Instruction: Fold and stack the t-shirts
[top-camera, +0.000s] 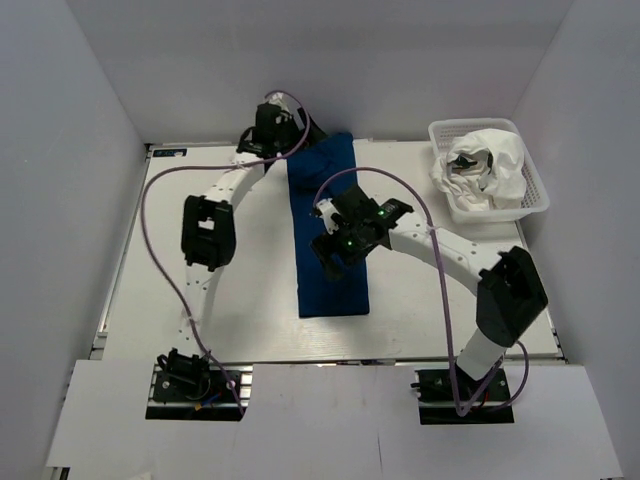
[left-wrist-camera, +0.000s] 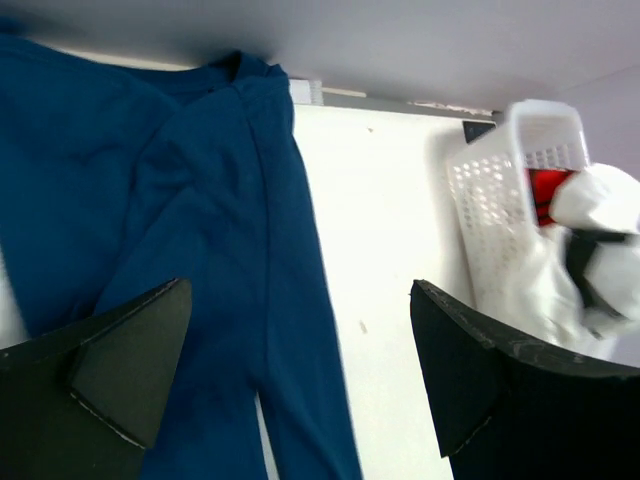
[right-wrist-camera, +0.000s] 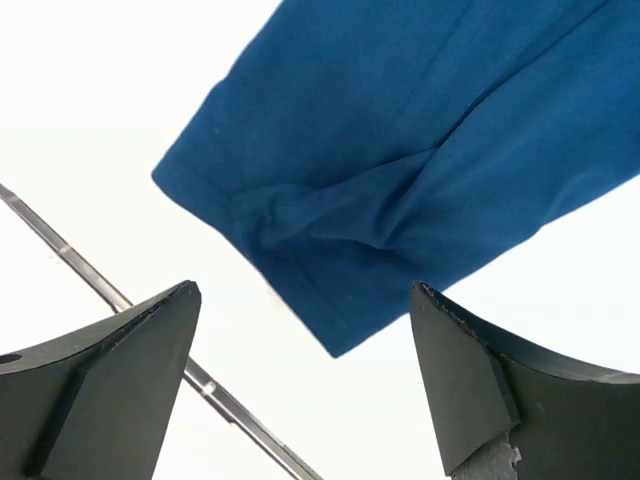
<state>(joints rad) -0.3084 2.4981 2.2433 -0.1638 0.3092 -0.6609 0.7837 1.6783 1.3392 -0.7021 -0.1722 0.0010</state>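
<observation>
Left pincer, right pincer: wide open, empty, over long creased navy t-shirt

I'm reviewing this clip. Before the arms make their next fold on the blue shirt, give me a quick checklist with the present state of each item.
1. Left gripper jaws open and empty, at the collar end: ok.
2. Right gripper jaws open and empty, above the shirt: ok.
3. Blue t-shirt folded into a long strip, lying on the table: ok.
4. Strip smooth: not ok, a bunched crease shows near one corner in the right wrist view.
5. White t-shirt folded: not ok, it lies crumpled in the basket.
6. Which way the blue t-shirt's print faces: cannot tell, no print shows.
</observation>
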